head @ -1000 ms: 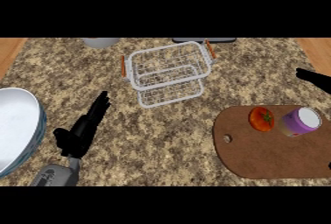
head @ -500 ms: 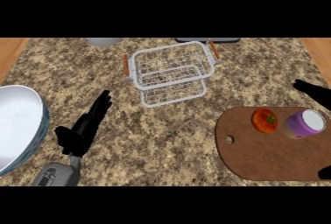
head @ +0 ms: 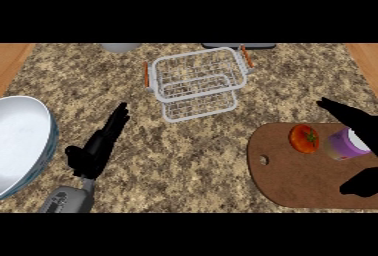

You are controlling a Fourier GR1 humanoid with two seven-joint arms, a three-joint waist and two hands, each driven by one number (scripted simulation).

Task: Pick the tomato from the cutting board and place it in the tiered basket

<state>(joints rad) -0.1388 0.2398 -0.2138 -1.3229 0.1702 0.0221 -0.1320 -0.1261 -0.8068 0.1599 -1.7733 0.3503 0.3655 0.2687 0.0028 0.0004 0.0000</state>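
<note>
The tomato (head: 303, 138) lies on the cutting board (head: 295, 185), just beside a purple cup (head: 345, 145) and well apart from the tiered basket (head: 196, 82). The right hand (head: 353, 116) hangs at the board's right edge, fingers and thumb spread apart, holding nothing. The left hand (head: 100, 145) shows over the worktop (head: 192, 160), fingers straight.

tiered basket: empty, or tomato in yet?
Empty. Only the counter pattern shows through both tiers of the tiered basket; the tomato sits on the cutting board.
</note>
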